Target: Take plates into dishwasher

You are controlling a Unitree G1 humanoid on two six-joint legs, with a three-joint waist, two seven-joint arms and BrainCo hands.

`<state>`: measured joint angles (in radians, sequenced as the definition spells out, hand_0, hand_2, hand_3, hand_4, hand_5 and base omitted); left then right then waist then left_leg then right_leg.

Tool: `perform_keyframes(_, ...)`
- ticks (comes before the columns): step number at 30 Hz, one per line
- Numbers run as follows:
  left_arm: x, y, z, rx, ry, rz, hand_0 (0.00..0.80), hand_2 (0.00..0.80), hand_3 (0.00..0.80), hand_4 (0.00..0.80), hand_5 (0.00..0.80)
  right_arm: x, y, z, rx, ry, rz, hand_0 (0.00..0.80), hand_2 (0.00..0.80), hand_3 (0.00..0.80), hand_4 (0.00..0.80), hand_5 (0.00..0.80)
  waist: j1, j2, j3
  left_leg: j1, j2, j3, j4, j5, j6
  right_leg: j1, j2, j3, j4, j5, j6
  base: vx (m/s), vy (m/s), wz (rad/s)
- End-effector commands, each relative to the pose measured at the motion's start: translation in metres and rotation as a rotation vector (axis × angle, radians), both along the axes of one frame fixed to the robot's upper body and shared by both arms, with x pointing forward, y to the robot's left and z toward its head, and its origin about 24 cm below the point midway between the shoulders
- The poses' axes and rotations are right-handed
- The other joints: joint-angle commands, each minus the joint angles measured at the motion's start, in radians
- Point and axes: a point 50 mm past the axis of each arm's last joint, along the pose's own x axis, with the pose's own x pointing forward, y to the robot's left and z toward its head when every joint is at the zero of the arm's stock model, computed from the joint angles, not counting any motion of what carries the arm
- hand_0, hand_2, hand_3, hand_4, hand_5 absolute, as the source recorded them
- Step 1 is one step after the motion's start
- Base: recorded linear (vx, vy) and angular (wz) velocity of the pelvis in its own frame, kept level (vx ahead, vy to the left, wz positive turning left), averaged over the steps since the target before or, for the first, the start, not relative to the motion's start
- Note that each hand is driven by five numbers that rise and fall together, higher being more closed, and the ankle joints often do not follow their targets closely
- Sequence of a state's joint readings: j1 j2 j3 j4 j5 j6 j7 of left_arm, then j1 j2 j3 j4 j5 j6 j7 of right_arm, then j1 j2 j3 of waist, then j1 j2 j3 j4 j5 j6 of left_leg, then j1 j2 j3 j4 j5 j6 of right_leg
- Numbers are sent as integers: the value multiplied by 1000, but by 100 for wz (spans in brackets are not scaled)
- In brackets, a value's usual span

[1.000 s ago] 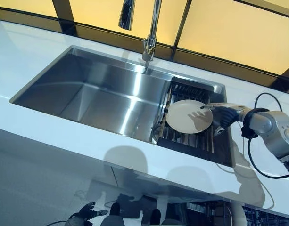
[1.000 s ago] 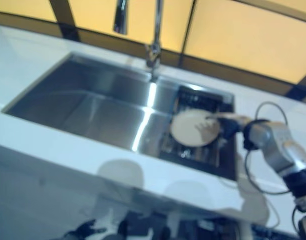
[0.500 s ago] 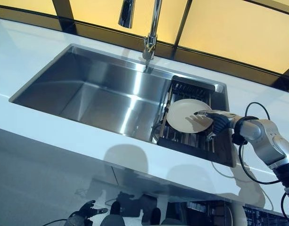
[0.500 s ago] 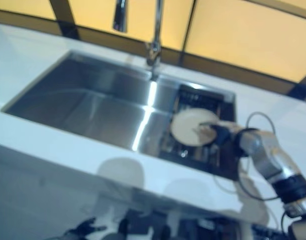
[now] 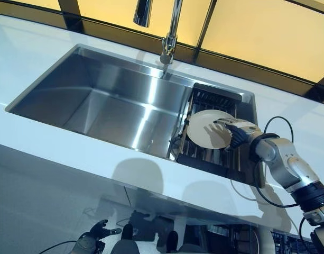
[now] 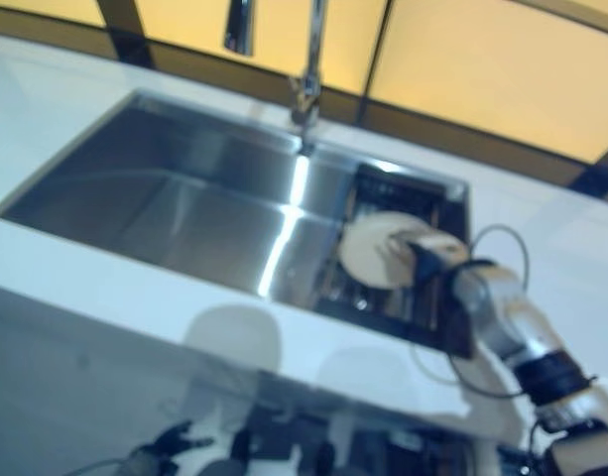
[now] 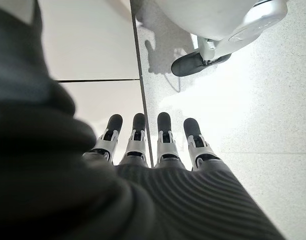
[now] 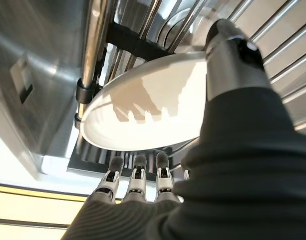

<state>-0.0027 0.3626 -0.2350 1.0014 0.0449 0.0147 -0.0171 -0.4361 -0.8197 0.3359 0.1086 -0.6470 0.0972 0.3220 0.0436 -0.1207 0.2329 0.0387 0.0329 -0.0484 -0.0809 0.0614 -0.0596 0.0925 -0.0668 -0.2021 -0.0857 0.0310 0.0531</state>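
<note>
The round cream-white plate lies on the dark slatted drying rack set across the right end of the stainless steel sink. The right hand reaches in from the right and sits at the plate's right rim. In its own wrist view the thumb lies over the top of the rim while the fingers point straight out above the plate's upper face, so the rim is not between thumb and fingers. The fingers are straight and not curled round it: an open hand at the plate, not a closed grip. The plate leans a little, its right edge raised toward the hand, though whether it has left the rack bars cannot be told.

A chrome tap stands behind the basin on the white tabletop, and the basin left of the rack is bare steel.

The left hand hangs low, below the front edge of the tabletop. Its wrist view shows the fingers straight and relaxed over a pale tiled floor, holding nothing.
</note>
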Motion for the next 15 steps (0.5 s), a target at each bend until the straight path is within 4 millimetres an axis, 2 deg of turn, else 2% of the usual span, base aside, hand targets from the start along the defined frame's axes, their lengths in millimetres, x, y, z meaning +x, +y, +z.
perform_keyframes(1, 10, -4, 2, -6, -25, -2, 0, 0, 0, 0, 0, 10, 10, 16, -78, -132, 16, 0, 0, 0, 0, 0, 18, 1, -6, -13, -38, 69, 91, -101, 85, -62, 11, 69, 107, -23, 14, 0, 0, 0)
perform_keyframes(7, 14, -5, 3, -14, -36, 0, 0, 0, 0, 0, 0, 12, 11, 6, -128, -148, 4, 0, 0, 0, 0, 0, 21, 2, 3, -26, -39, 63, 100, -103, 87, -70, 9, 70, 112, -24, 14, -6, 0, 2)
perform_keyframes(15, 21, -7, 5, -12, -49, 2, 0, 0, 0, 0, 0, 6, 16, -11, -119, -50, 4, 0, 0, 0, 0, 0, 19, 0, 11, -34, -42, 58, 100, -103, 91, -79, 10, 74, 115, -25, 12, -3, 0, 1)
